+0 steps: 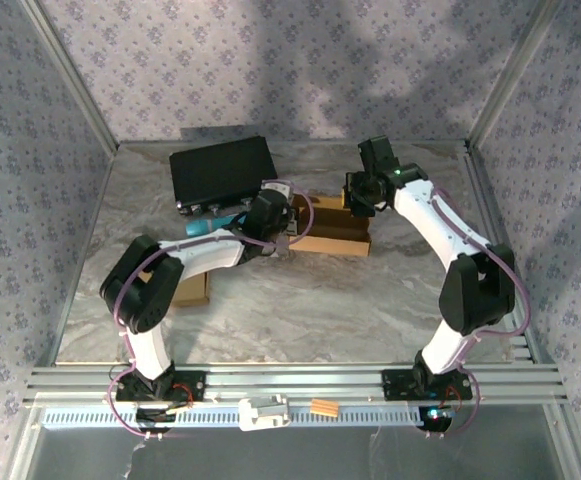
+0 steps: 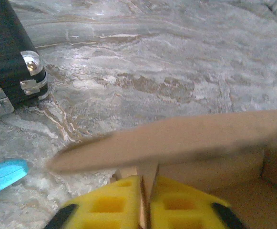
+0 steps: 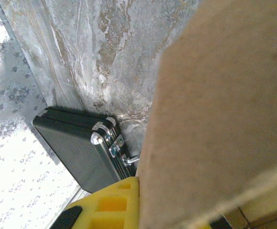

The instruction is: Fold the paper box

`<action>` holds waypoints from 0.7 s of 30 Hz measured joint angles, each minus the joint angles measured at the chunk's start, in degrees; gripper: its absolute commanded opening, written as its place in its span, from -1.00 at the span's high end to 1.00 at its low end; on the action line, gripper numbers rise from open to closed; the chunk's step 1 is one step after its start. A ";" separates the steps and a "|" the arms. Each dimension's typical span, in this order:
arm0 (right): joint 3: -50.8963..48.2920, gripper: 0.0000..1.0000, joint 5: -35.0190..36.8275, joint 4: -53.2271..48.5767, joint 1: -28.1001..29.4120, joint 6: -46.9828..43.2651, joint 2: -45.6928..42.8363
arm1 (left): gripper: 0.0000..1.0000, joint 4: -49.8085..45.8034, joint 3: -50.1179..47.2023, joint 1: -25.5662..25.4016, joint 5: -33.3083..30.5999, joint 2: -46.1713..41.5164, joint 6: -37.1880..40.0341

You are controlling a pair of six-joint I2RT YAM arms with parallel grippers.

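Brown cardboard paper box (image 1: 332, 236) is located mid-table on the grey marbled tabletop (image 1: 300, 310), near a black hard case (image 1: 222, 170). One thin flap is clamped by the left gripper (image 2: 145, 206); another panel is pinched by the closed right gripper (image 1: 356, 200).

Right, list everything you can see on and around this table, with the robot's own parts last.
paper box: one, brown cardboard, middle of the table between the two grippers
cardboard piece: one, brown, left side, partly under the left arm
case: one, black with silver latches, far side, left of centre
blue object: one, light blue, just in front of the case; too hidden to identify
white item: one, white, on the near rail
orange item: one, orange, on the near rail beside the white item
table: one, grey marble pattern
left gripper: one, yellow pads, shut on a flap of the paper box
right gripper: one, yellow pads, shut against a panel of the paper box
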 measured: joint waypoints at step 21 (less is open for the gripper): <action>-11.93 1.00 -4.68 1.25 0.85 -5.09 -6.75 | 0.04 -15.30 -19.39 -4.33 3.45 -35.06 -15.23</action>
